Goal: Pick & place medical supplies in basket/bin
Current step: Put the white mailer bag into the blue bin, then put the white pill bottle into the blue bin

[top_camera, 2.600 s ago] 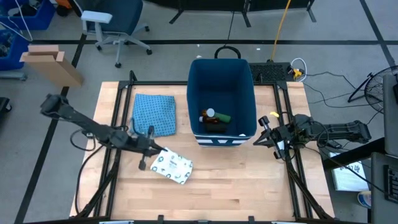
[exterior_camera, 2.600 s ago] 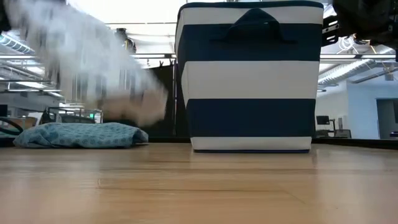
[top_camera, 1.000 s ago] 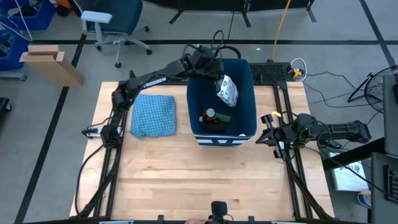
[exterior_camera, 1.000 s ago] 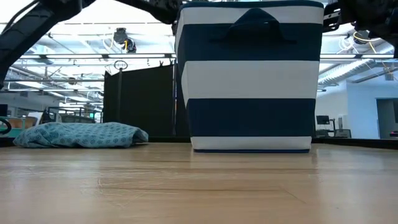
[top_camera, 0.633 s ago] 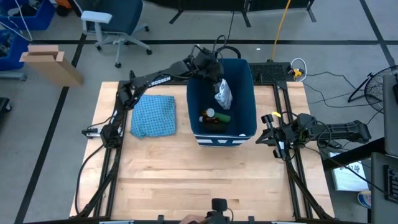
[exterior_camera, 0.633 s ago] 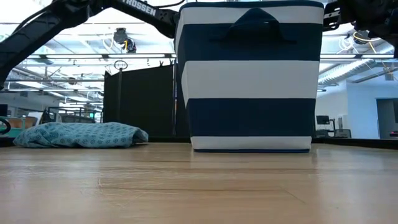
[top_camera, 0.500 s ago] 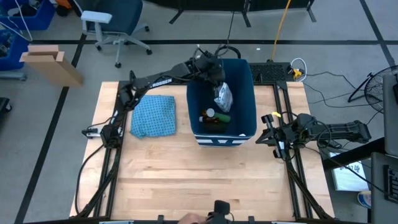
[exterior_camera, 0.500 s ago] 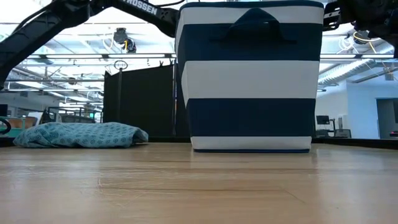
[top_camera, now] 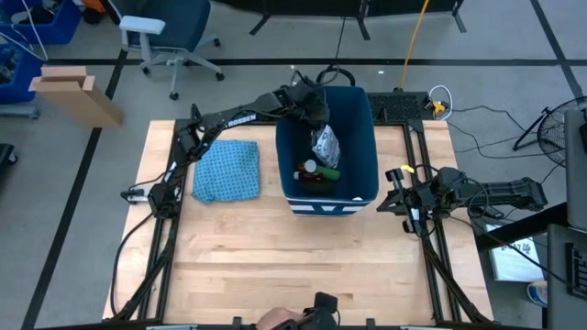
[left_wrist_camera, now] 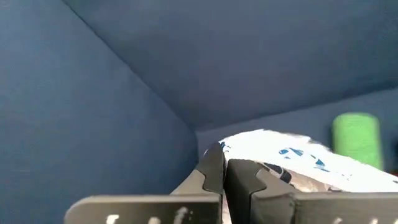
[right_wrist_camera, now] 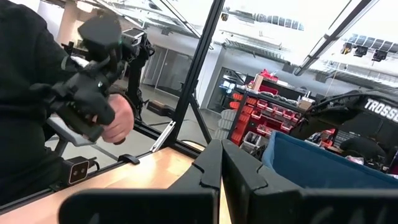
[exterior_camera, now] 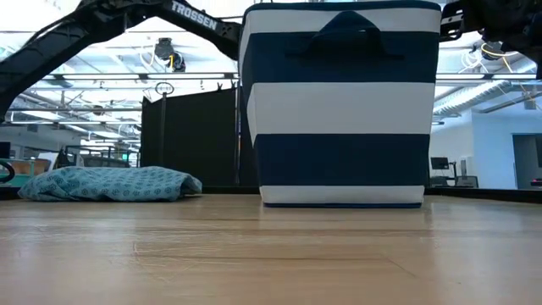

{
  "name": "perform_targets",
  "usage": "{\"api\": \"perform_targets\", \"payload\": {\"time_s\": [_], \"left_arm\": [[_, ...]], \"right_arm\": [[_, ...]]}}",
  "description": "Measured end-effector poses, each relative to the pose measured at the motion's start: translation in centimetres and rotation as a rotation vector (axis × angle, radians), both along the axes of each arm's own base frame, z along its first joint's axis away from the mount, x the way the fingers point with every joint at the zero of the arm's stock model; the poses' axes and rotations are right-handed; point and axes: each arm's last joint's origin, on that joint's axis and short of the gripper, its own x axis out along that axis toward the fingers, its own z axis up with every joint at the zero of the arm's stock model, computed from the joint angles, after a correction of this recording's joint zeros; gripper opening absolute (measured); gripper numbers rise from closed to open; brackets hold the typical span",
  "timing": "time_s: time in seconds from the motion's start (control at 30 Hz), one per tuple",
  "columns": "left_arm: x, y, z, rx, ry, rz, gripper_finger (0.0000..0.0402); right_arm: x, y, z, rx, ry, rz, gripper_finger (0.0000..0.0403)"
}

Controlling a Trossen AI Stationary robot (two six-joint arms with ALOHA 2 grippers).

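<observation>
The dark-blue bin point(top_camera: 363, 110), striped white on its near side point(exterior_camera: 339, 110), stands at the table's far middle. My left gripper point(top_camera: 318, 126) reaches down into it from its far left corner, shut on the white packet with blue print point(top_camera: 324, 145). Below on the bin's floor lie a green cylinder point(top_camera: 329, 172) and a dark bottle point(top_camera: 310, 177). In the left wrist view the packet point(left_wrist_camera: 298, 160) shows past the shut fingers point(left_wrist_camera: 224, 167), the green cylinder point(left_wrist_camera: 356, 138) beyond. My right gripper point(top_camera: 390, 191) waits shut to the right of the bin. My left gripper pinches the packet by its upper end point(left_wrist_camera: 245, 143) between its two fingers. The fingers slant down into the bin from its far left corner. The packet hangs below them inside the bin, over the bottle and cylinder; whether its lower end touches them I cannot tell.
A light blue patterned cloth point(top_camera: 227, 170) lies on the table left of the bin point(exterior_camera: 106, 183). In the right wrist view a person point(right_wrist_camera: 37, 93) holds a dark device beside the table. A hand point(top_camera: 289, 320) shows at the table's near edge.
My left gripper has moved from over the table into the bin and rolled about its own line, still shut on the packet. The packet has gone with it.
</observation>
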Motion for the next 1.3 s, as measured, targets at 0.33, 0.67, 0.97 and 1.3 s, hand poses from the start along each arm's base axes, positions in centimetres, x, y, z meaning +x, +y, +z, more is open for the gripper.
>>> {"api": "perform_targets", "payload": {"time_s": [0.33, 0.67, 0.97, 1.3], "left_arm": [[0.6, -0.2, -1.7, 0.02, 0.057, 0.017, 0.0008], [-1.1, -2.0, 4.5, 0.057, -0.047, 0.03, 0.0109], [-6.4, -4.3, 13.7, 0.193, -0.173, 0.044, 0.0204], [-17.5, -8.5, 16.3, -0.111, -0.16, -0.173, 0.0017]], "right_arm": [[0.0, 0.0, -0.1, -0.012, 0.008, -0.002, 0.0], [0.1, 0.0, -0.1, -0.032, 0.001, -0.008, 0.0], [0.1, 0.0, -0.1, -0.038, -0.002, -0.012, 0.0], [0.0, 0.0, -0.1, -0.034, 0.0, -0.009, 0.0]]}}
